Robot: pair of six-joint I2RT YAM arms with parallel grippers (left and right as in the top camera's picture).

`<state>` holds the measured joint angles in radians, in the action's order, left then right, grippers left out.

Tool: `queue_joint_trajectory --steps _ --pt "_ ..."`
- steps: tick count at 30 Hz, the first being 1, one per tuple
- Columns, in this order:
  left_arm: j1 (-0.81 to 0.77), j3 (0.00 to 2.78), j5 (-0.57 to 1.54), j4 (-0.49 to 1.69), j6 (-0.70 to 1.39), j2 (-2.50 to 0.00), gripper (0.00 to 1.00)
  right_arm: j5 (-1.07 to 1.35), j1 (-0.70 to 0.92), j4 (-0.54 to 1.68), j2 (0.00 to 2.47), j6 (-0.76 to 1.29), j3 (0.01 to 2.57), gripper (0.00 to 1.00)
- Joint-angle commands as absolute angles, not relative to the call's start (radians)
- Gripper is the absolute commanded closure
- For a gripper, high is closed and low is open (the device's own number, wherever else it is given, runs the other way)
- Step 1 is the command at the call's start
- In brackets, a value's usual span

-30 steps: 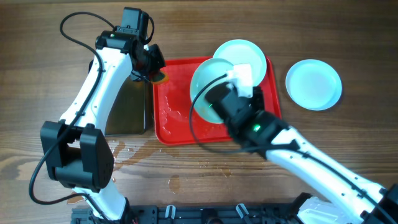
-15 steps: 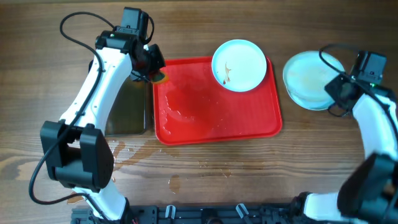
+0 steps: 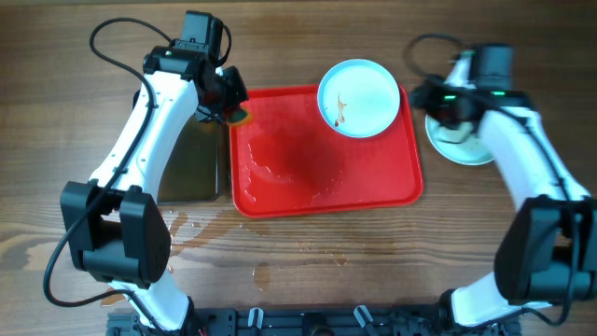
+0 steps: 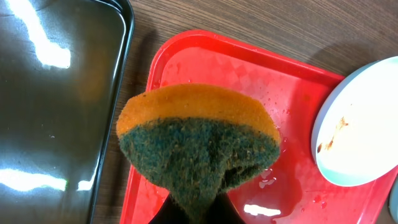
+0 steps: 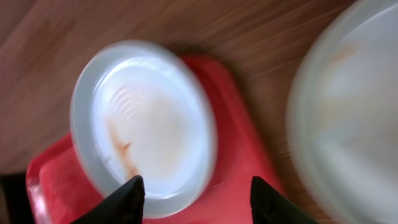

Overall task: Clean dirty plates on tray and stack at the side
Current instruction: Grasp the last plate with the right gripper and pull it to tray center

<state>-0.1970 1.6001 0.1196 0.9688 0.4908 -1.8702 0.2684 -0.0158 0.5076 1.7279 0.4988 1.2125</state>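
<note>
On the far right corner of the red tray (image 3: pixel 308 173) (image 4: pixel 292 106) (image 5: pixel 239 186) lies one dirty plate (image 3: pixel 359 98) (image 4: pixel 364 130) (image 5: pixel 146 121) with a brown smear. Right of the tray, on the wood, pale plates (image 3: pixel 462 145) (image 5: pixel 351 124) sit stacked, partly under my right arm. My right gripper (image 3: pixel 422 98) (image 5: pixel 196 196) hangs open between that stack and the tray, nothing between its fingers (image 5: pixel 127 202). Over the tray's far left corner my left gripper (image 3: pixel 233 107) (image 4: pixel 199 214) is shut on an orange and green sponge (image 4: pixel 199 137).
A black tray (image 3: pixel 191 168) (image 4: pixel 56 93) lies left of the red one. Water drops and smears wet the red tray's floor (image 4: pixel 267 208) and the wood in front of it (image 3: pixel 191 229).
My right arm carried a plate from above the tray to the stack at the right, let go, and came back toward the tray with its jaws open. The left arm stayed put.
</note>
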Motion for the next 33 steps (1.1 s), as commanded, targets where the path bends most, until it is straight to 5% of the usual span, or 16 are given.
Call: queue_joint_trajectory --steps 1,6,16,22,25,29,33 --pt "-0.194 1.605 0.111 0.973 0.475 -1.872 0.96 0.126 0.130 0.507 1.762 0.664 1.219 0.55" --pt "-0.194 1.605 0.110 1.001 0.474 -1.872 0.96 0.063 0.186 0.546 1.887 0.741 1.219 0.79" --pt "-0.194 1.605 0.111 1.008 0.474 -1.872 0.96 0.350 0.208 0.669 2.012 0.672 1.219 0.77" --pt "-0.194 1.605 0.111 1.008 0.475 -1.872 0.96 0.424 0.329 0.878 1.957 0.554 1.219 0.88" --pt "-0.194 1.605 0.111 1.008 0.475 -1.872 0.96 0.352 0.359 0.889 1.788 0.553 1.229 0.86" --pt "-0.194 1.605 0.111 1.007 0.474 -1.872 0.96 -0.023 0.285 0.884 1.590 0.711 1.240 0.70" --pt "-0.194 1.605 0.110 1.007 0.474 -1.872 0.96 -0.097 0.216 0.873 1.672 0.703 1.232 0.56"
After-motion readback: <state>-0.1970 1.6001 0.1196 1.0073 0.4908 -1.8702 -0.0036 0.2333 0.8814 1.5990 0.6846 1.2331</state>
